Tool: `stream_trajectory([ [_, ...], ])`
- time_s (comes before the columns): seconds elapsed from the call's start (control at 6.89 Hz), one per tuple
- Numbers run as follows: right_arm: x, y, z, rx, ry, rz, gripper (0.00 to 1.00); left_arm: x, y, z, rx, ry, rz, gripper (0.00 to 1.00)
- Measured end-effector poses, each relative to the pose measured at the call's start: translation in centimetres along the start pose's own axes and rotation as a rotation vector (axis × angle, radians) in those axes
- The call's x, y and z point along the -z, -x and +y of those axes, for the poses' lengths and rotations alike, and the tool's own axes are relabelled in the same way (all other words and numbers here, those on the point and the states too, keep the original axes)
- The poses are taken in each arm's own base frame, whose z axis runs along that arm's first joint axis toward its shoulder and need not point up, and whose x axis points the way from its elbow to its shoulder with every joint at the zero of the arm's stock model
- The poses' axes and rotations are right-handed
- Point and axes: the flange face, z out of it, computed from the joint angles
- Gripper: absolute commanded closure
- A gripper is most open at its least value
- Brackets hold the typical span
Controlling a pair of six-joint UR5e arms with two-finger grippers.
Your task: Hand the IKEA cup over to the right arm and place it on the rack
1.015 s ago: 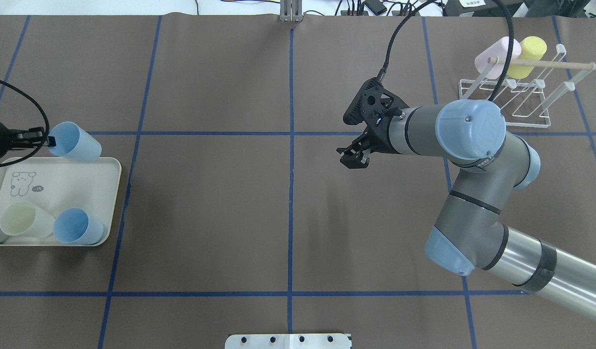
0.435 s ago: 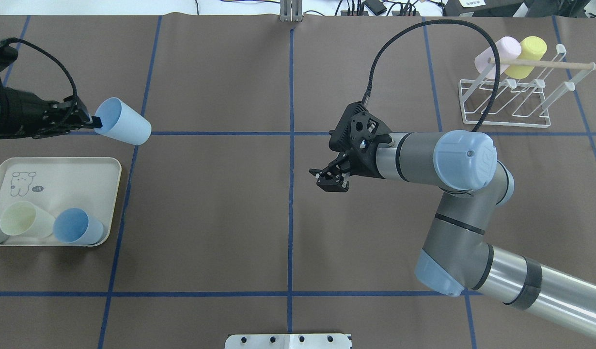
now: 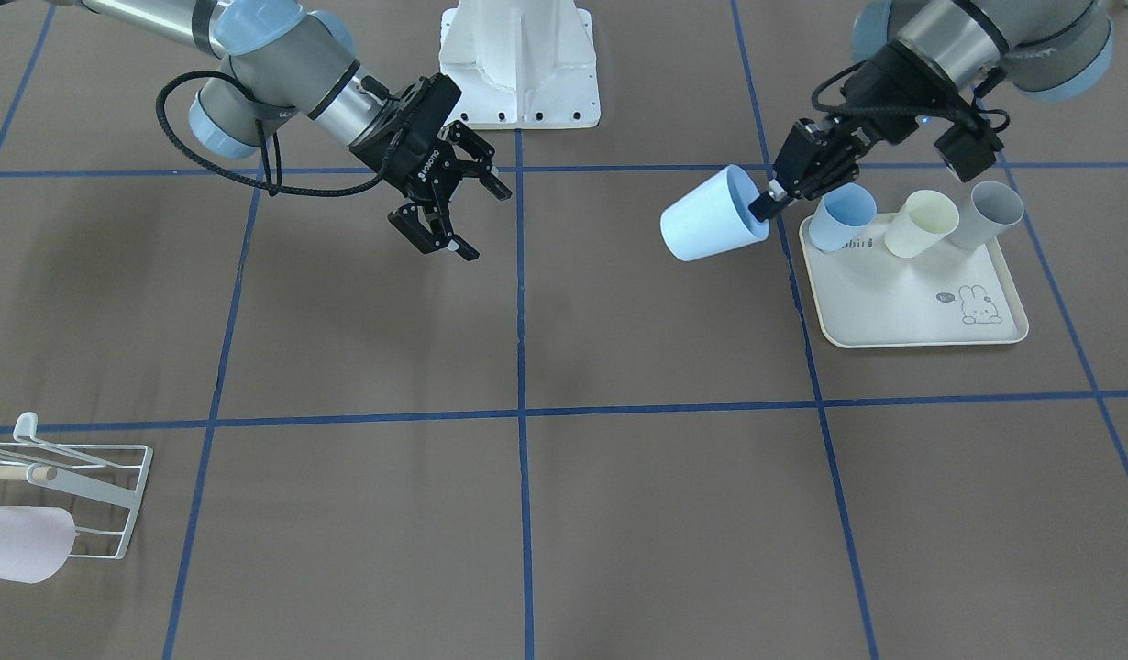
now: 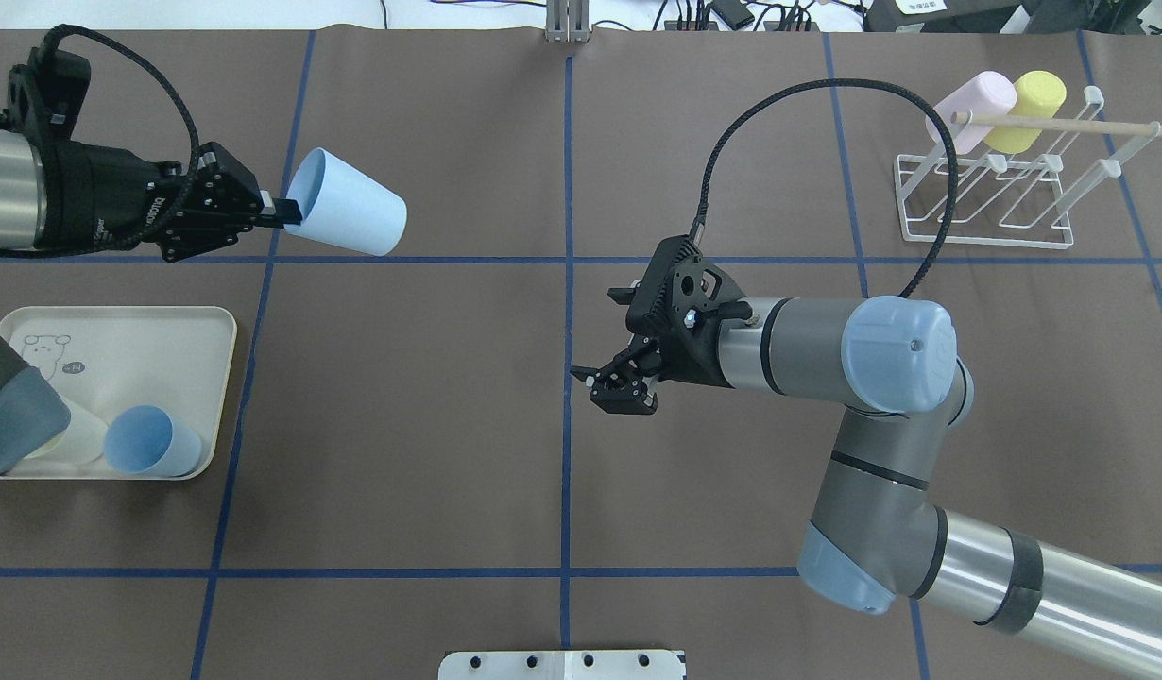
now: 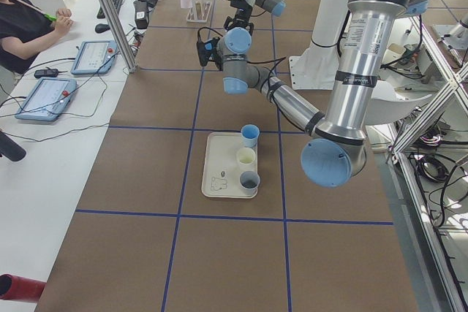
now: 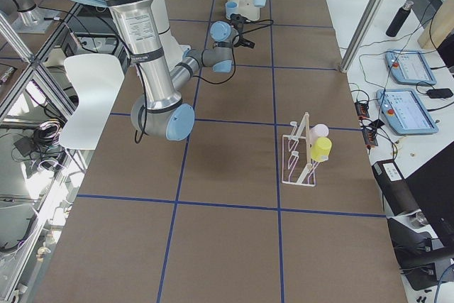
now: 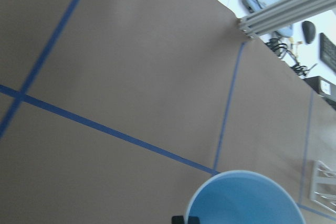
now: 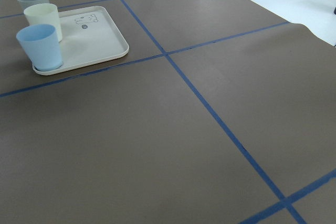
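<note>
Pale-blue plastic, the IKEA cup (image 4: 350,215) hangs in the air on its side above the brown surface (image 4: 401,425), with its mouth toward the left tool (image 4: 277,210) and its base toward the middle. That tool is clamped on the cup's rim, though we cannot make out how its fingers sit on the wall. The left wrist view gives us only an arc of the rim at its bottom edge. The right tool (image 4: 611,387) hovers near the centre line, well apart from the cup, with its jaws spread wide and nothing between them. Its own wrist view shows no fingers, and the cup is cut off there at the top edge. From overhead, a blurred part of the left arm covers a corner of the tray (image 4: 137,349), so we see the blue cup (image 4: 151,442) whole but only a sliver of the cream cup (image 3: 922,222). The grey cup (image 3: 986,213) shows clearly from the front. The rack (image 4: 1006,189) stands at the far right of the surface, with a pink cup (image 4: 968,109) and a yellow cup (image 4: 1030,109) on its prongs. In the front view the frame edge cuts the rack off.
</note>
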Motion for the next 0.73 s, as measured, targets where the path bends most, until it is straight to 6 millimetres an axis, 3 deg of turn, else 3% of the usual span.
stream_trajectory([
  [0.29, -0.3, 1.1, 0.2, 0.001, -0.003, -0.021, 0.01, -2.7, -1.3, 4.4, -0.140, 0.114, 0.094, 1.00],
  [0.44, -0.4, 1.7, 0.2, 0.002, -0.006, -0.032, 0.01, -3.9, -1.3, 5.3, -0.190, 0.136, 0.102, 1.00],
  [0.73, -0.5, 2.7, 0.3, 0.003, -0.013, -0.051, 0.01, -6.5, -1.2, 4.7, -0.224, 0.143, 0.092, 1.00],
])
